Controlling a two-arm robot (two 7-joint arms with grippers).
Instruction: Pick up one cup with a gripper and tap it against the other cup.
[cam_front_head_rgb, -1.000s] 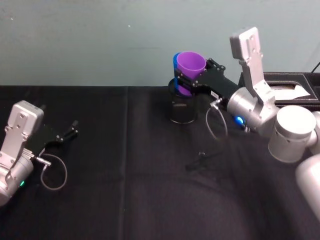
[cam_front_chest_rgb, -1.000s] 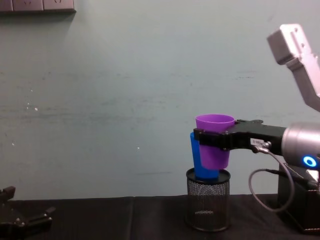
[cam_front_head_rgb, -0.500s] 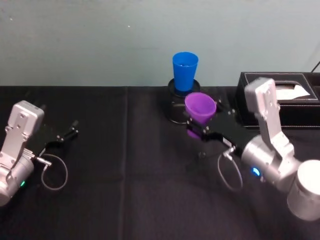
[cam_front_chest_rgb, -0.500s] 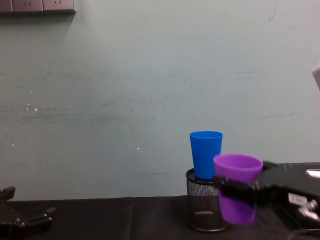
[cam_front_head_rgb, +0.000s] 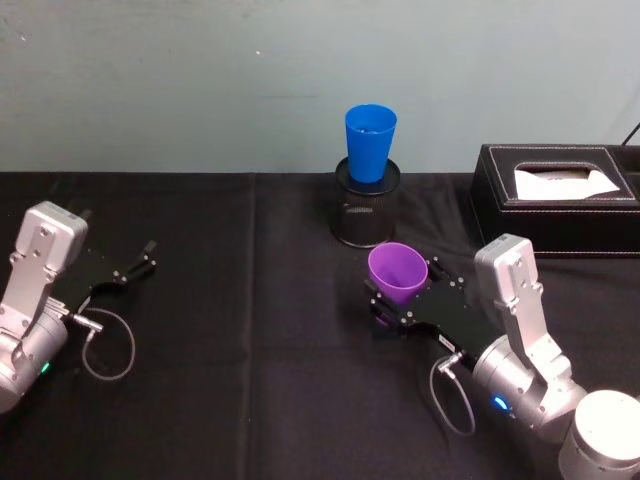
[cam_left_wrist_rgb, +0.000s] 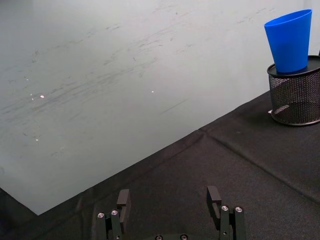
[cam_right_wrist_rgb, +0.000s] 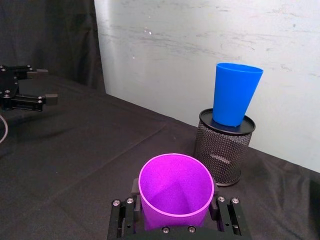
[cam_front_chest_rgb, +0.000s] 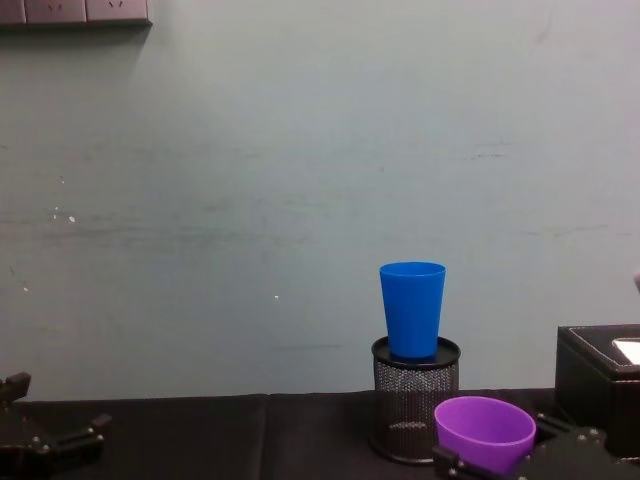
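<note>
The purple cup (cam_front_head_rgb: 397, 270) is upright, low over the black table in front of the pen holder, with my right gripper (cam_front_head_rgb: 402, 296) shut on its sides. In the right wrist view the cup (cam_right_wrist_rgb: 176, 195) sits between the two black fingers (cam_right_wrist_rgb: 221, 214). The blue cup (cam_front_head_rgb: 369, 142) stands upright on top of the black wire-mesh pen holder (cam_front_head_rgb: 365, 218) at the back, well apart from the purple cup. The chest view has the blue cup (cam_front_chest_rgb: 412, 308) above and behind the purple cup (cam_front_chest_rgb: 485, 432). My left gripper (cam_front_head_rgb: 130, 271) rests open at the far left.
A black tissue box (cam_front_head_rgb: 558, 196) stands at the back right, beside the pen holder. A pale wall runs close behind the table. Bare black cloth (cam_front_head_rgb: 250, 330) lies between the two arms. From the left wrist, the blue cup (cam_left_wrist_rgb: 290, 41) is far off.
My right gripper has carried the purple cup away from the blue cup, down and back toward me, to just above the table. The left arm has not moved.
</note>
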